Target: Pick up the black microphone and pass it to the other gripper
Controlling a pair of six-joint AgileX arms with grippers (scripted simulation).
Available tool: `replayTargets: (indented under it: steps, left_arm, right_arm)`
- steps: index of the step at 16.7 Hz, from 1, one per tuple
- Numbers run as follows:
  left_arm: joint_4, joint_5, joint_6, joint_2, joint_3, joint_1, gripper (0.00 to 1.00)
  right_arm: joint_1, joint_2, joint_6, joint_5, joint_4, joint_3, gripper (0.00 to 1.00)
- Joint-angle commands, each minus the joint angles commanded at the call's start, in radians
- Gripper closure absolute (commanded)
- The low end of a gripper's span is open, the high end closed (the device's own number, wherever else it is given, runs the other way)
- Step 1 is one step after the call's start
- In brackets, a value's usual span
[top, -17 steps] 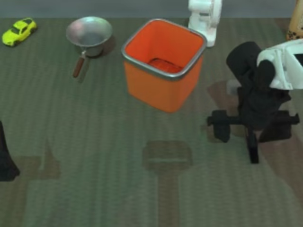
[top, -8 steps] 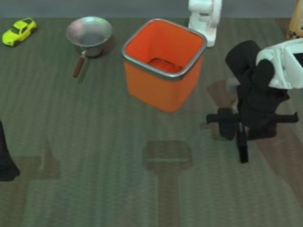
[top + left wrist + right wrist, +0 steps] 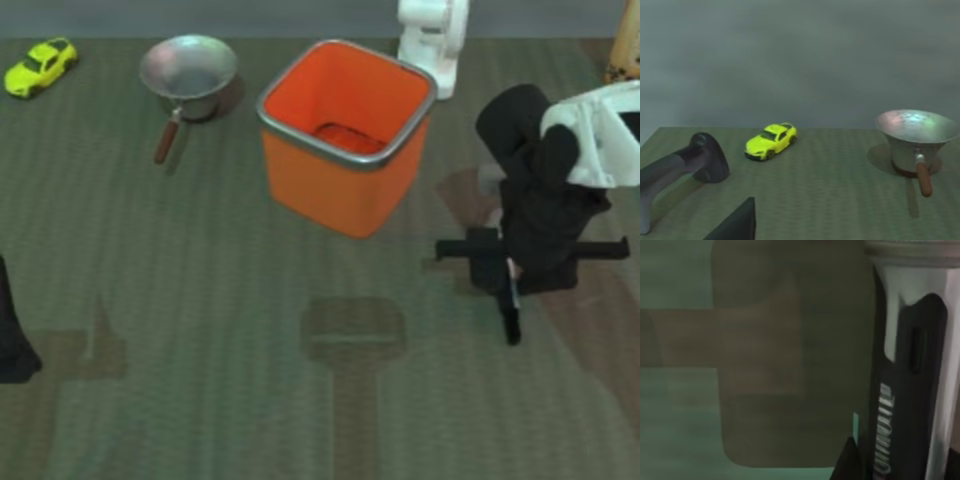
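Observation:
The black microphone (image 3: 511,312) hangs in my right gripper (image 3: 508,270) at the right of the table, its slim handle poking out below the claw toward the table's front. The right wrist view shows it close up: a black lettered handle (image 3: 895,390) with a silver-grey head (image 3: 912,249), and one dark fingertip (image 3: 847,462) beside it. The right gripper is shut on it. My left gripper (image 3: 12,345), the other gripper, stays parked at the left edge. One fingertip (image 3: 740,222) shows there, with nothing by it.
An orange bin (image 3: 345,135) stands at the back middle. A metal strainer (image 3: 185,75) with a brown handle and a yellow toy car (image 3: 40,65) lie at the back left. A white object (image 3: 432,40) stands behind the bin. A dark grey-handled thing (image 3: 700,162) lies near the left gripper.
My right gripper has stayed nearly in place and closed on the microphone. The handle end now sits farther left. The left arm has not moved.

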Motion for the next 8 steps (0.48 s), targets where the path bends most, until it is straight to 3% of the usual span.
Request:
replayTargets:
  steps: [4,8]
  left_arm:
    - [0.0,0.0,0.0,0.0,0.0,0.0,0.0]
    - [0.0,0.0,0.0,0.0,0.0,0.0,0.0]
  right_arm:
    - [0.003,-0.021,-0.032,-0.032,0.104,-0.02,1.0]
    - [0.003,-0.072,-0.099,-0.106,0.352,-0.08,1.0]
